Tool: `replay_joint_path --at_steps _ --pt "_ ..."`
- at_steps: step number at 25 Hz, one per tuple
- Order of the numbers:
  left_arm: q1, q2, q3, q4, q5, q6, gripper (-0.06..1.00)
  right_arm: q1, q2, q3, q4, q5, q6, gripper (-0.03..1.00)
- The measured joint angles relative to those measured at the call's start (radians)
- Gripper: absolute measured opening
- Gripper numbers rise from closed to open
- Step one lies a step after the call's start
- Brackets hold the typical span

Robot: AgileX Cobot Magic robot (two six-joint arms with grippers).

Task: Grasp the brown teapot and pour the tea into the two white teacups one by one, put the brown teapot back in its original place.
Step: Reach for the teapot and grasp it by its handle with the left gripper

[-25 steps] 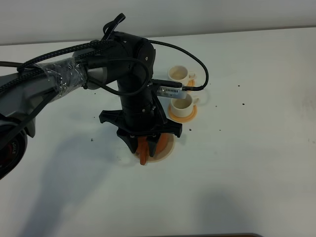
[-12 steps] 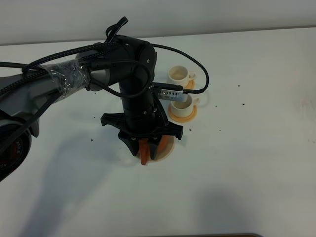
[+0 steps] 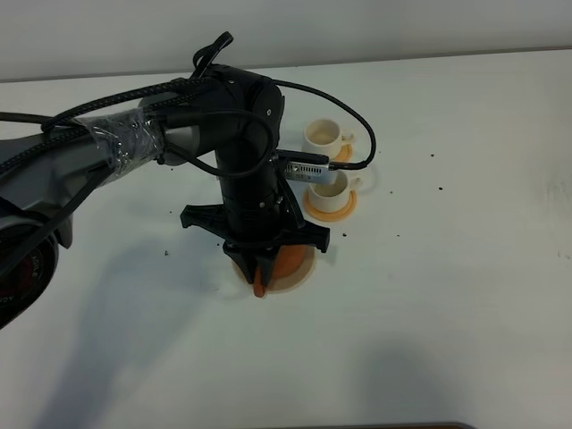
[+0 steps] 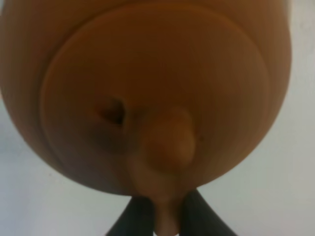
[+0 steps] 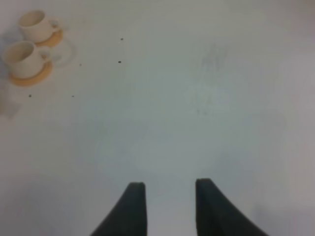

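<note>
The brown teapot (image 4: 147, 88) fills the left wrist view, lid and knob facing the camera. Its loop handle (image 4: 166, 221) is pinched between the dark fingers of my left gripper (image 4: 166, 216), which is shut on it. From above, the left arm hides most of the teapot (image 3: 288, 261), which sits on the pale tan saucer (image 3: 302, 275) under my left gripper (image 3: 261, 268). The two white teacups (image 3: 322, 134) (image 3: 328, 186) stand just behind and to the right on orange coasters. My right gripper (image 5: 170, 206) hangs open over bare table, far from the cups (image 5: 34, 24) (image 5: 22, 56).
A black cable (image 3: 357, 125) loops from the left wrist past the cups. Small dark specks dot the white table (image 3: 465, 268). The table's back edge runs along the top of the high view.
The left gripper's jaws have closed on the teapot's handle. The arm has sunk slightly lower over the saucer.
</note>
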Motion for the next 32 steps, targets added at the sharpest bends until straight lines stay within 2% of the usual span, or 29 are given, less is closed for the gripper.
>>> replay_joint_path --at_steps 6,12,17,32 --pt "0.0 0.0 0.0 0.013 0.0 0.007 0.11 0.0 0.0 0.0 0.0 0.0 0.0 0.24" --pt "0.0 -0.002 0.0 0.022 0.0 0.068 0.11 0.0 0.0 0.0 0.0 0.0 0.0 0.24" --pt "0.0 -0.024 0.0 0.071 0.0 0.085 0.11 0.0 0.0 0.001 0.0 0.0 0.0 0.24" --pt "0.001 -0.036 -0.014 0.081 -0.001 0.144 0.11 0.0 0.0 0.001 0.0 0.0 0.0 0.24"
